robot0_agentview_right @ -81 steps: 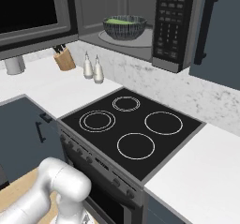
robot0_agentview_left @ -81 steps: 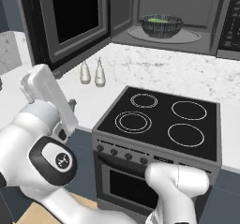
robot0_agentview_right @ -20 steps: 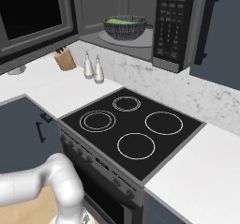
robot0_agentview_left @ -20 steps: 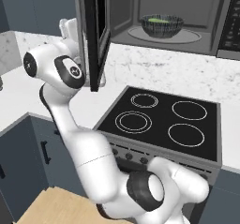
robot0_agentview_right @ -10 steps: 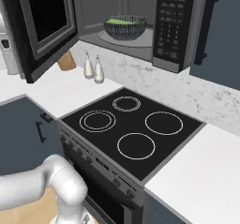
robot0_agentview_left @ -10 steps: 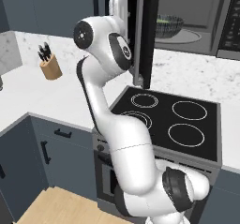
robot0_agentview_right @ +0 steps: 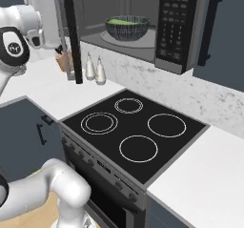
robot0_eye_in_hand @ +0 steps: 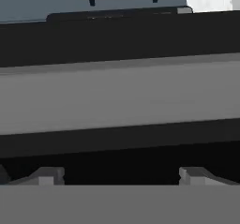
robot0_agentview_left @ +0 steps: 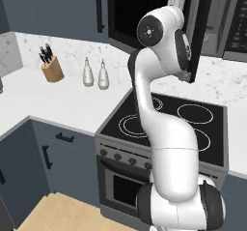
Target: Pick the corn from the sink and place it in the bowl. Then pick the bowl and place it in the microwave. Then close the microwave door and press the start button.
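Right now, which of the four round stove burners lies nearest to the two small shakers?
The back-left ringed burner on the black stovetop, closest to the two grey shakers on the white counter.

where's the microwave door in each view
left base view: the microwave door shows its broad front face at upper middle to right, behind the white arm.
right base view: it is the dark vertical edge at upper left, left of the bowl.
hand view: the dark and grey bands close across the picture look like its surface.
shared landmark: the stovetop below.
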